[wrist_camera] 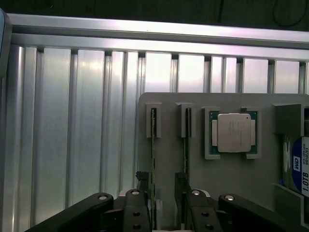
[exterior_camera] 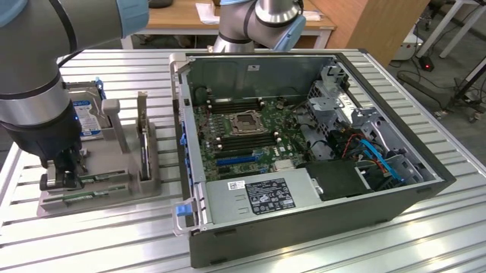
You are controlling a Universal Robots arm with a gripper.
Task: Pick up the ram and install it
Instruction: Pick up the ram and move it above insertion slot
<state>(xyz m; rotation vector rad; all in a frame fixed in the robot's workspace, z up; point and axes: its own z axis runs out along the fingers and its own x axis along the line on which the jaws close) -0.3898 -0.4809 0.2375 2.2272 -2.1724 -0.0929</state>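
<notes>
Tool [wrist_camera: 161,179] spread over ram [wrist_camera: 153,145], drive [wrist_camera: 298,166] labelled "1.0TB"

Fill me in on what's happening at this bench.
A robot arm's gripper hangs low over the gray parts holder, which sits beside the open computer case. Its jaws are open at the ram, which stands upright in its slot next to the second stick. Nothing is gripped or lifted yet, so both sticks sit in the holder.
</notes>
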